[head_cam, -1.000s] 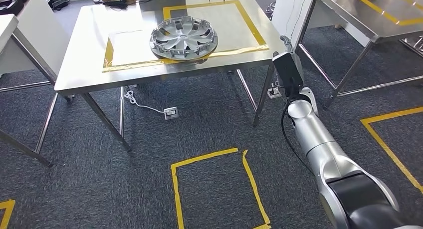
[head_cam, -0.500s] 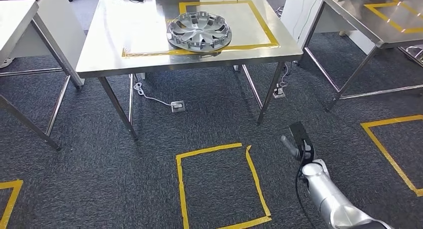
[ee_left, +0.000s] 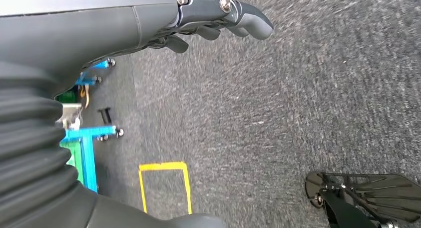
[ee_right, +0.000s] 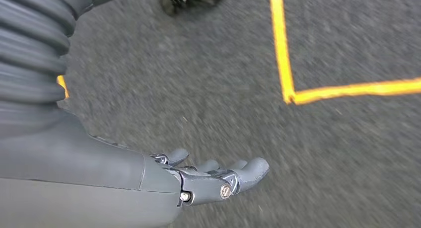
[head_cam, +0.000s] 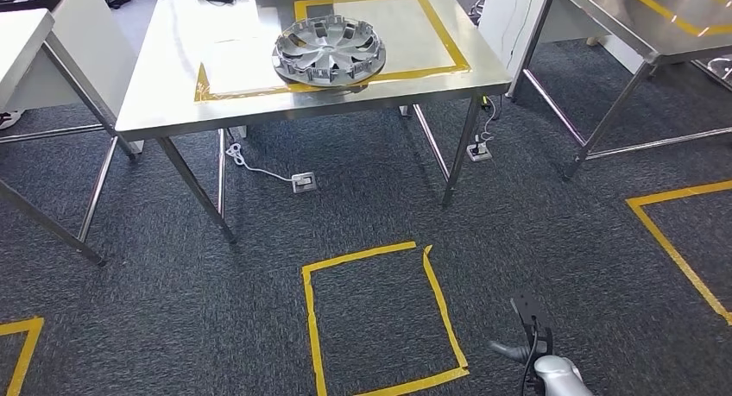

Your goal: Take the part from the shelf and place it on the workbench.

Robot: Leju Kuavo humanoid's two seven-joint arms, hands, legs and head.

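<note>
Part, a silver wheel cover, lies flat on the steel surface, straddling the front edge of the taped yellow square; placing step looks done; next move is likely only to stand clear. Left hand and right hand hang empty over carpet, fingers loosely spread; wrist views blurred; shelf unidentified.

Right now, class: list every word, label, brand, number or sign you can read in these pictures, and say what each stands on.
None: no readable text in any view.
Hubcap: bare silver, no legible mark.
Workbench: yellow tape outline, no lettering.
Floor tape square: plain yellow lines.
Floor socket: too small to read.
</note>
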